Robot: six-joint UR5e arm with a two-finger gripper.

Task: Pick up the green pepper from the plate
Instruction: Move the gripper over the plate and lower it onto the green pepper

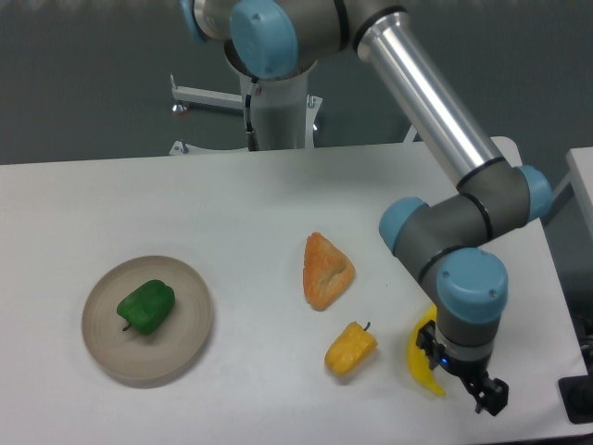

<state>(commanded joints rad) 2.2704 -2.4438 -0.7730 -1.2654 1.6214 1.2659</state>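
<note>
At left, the green pepper (146,307) looks glossy and smooth on the matt beige plate (190,338). My arm (422,93), upper centre, shows brushed silvery metal with smooth blue plastic caps. The white table (139,204) appears matt.

My gripper (485,397) low over table (278,204), beside banana (422,357); green pepper (145,307) on plate (190,338), well apart.

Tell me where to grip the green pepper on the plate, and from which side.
Grip the green pepper across its blocky body, probably coming straight down from above. It lies on its side on the plate, stem toward the near-left, so close the fingers across the narrower width, clear of the stem.
</note>
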